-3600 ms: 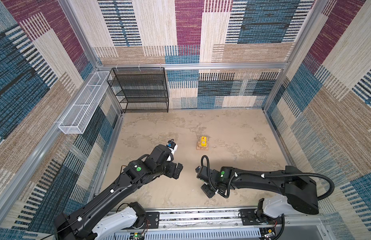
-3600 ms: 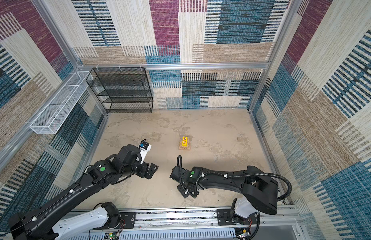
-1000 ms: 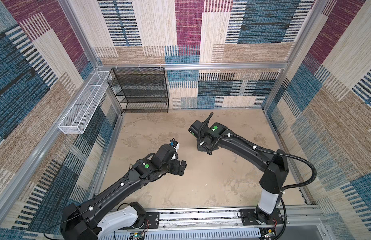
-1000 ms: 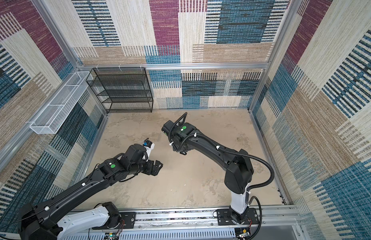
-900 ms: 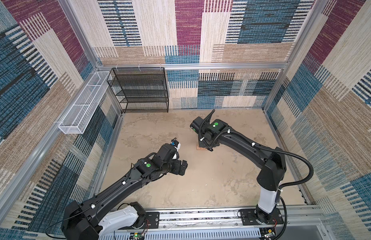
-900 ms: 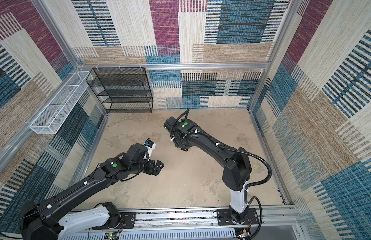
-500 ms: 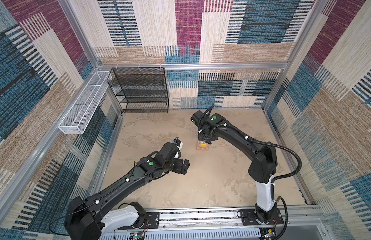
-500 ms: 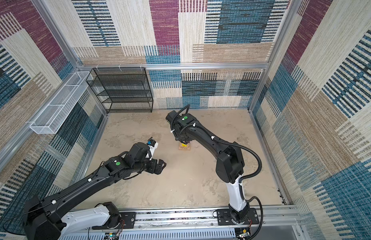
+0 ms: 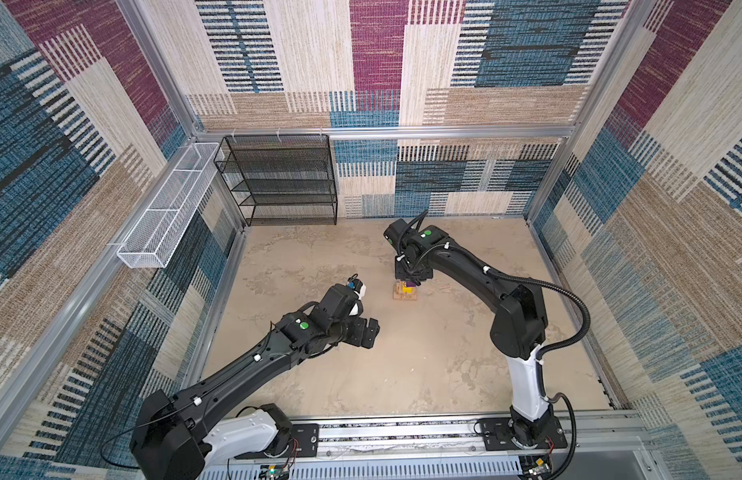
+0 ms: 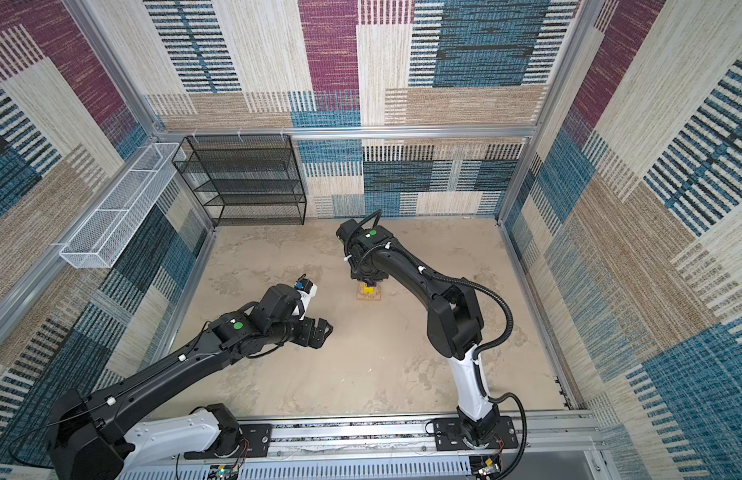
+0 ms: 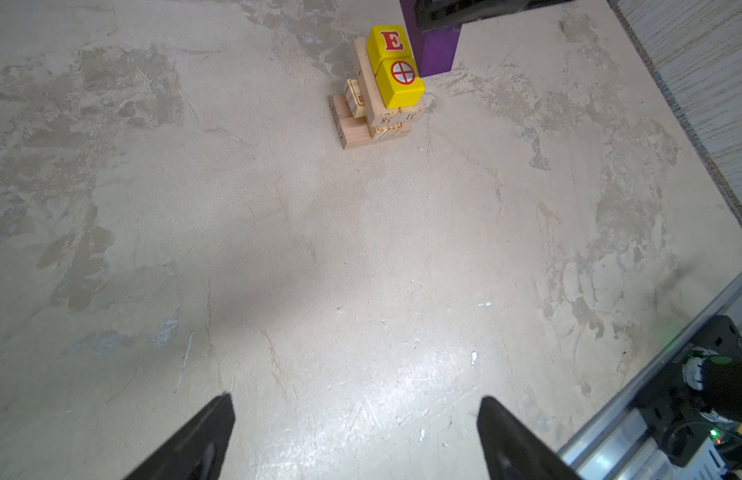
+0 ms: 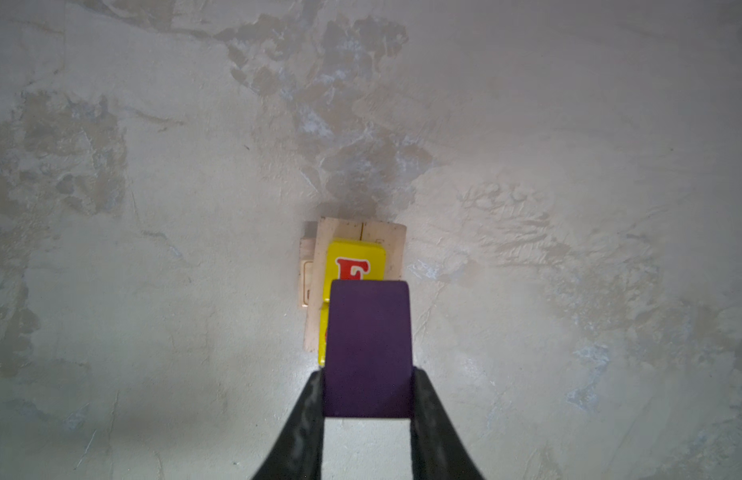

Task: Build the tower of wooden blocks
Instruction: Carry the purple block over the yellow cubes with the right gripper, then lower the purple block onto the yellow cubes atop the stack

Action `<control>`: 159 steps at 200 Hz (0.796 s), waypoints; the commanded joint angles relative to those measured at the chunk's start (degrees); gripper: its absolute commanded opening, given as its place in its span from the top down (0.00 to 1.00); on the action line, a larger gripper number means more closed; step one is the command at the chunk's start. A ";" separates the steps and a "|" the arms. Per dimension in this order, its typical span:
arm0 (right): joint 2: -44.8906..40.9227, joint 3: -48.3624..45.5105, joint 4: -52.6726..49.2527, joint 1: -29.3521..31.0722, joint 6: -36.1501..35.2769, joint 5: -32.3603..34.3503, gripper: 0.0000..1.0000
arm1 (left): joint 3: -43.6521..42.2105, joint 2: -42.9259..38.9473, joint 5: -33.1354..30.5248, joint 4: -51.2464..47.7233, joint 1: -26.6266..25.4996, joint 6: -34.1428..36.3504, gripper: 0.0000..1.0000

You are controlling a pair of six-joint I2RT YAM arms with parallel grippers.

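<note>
Mottled beige worktop (image 9: 423, 365) inside patterned walls. Left arm (image 9: 252, 365) reaching in from the front left corner. Right arm (image 9: 477, 274) arched from the front edge toward the back. Black mesh shelf rack (image 9: 277, 178) at the back left corner, and a white wire basket (image 9: 169, 203) hung on the left wall. Tower (image 9: 404, 294) near the middle of the worktop, somewhat toward the back edge. Base: crossed tan planks (image 11: 356, 135), some with dark print. Above: two yellow cubes (image 11: 400, 83) side by side, red E on one, red crossed circle on the other. Purple wedge (image 12: 368, 349) pinched between the right fingers (image 12: 307, 419), held over the cubes; contact with the cubes not resolvable. Left fingers (image 11: 194, 440) spread wide, empty, over bare worktop to the front left of the tower, apart from it.
</note>
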 commanded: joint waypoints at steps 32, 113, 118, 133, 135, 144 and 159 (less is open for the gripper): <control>1.39 1.78 0.00 -0.16 0.76 -0.89 1.00 | 0.48 1.08 0.36 1.08 0.08 0.69 0.04; 3.19 4.85 -2.11 -0.88 3.22 -0.97 1.00 | 0.47 0.76 0.04 1.03 0.21 0.78 0.04; 3.28 4.87 -2.17 -0.90 3.38 -1.10 1.00 | 0.32 0.82 0.03 1.01 0.21 0.78 0.04; 3.52 4.95 -2.28 -1.04 3.65 -1.14 1.00 | 0.31 0.66 0.04 0.96 0.32 0.90 0.04; 3.55 4.95 -2.35 -1.06 3.73 -1.14 1.00 | 0.30 0.63 0.04 0.91 0.36 0.94 0.04; 3.59 4.95 -2.29 -1.21 3.77 -1.41 1.00 | 0.34 0.56 -0.01 0.84 0.36 0.95 0.04; 3.73 4.87 -2.25 -1.24 3.97 -1.91 1.00 | 0.30 0.48 -0.03 0.83 0.35 0.95 0.03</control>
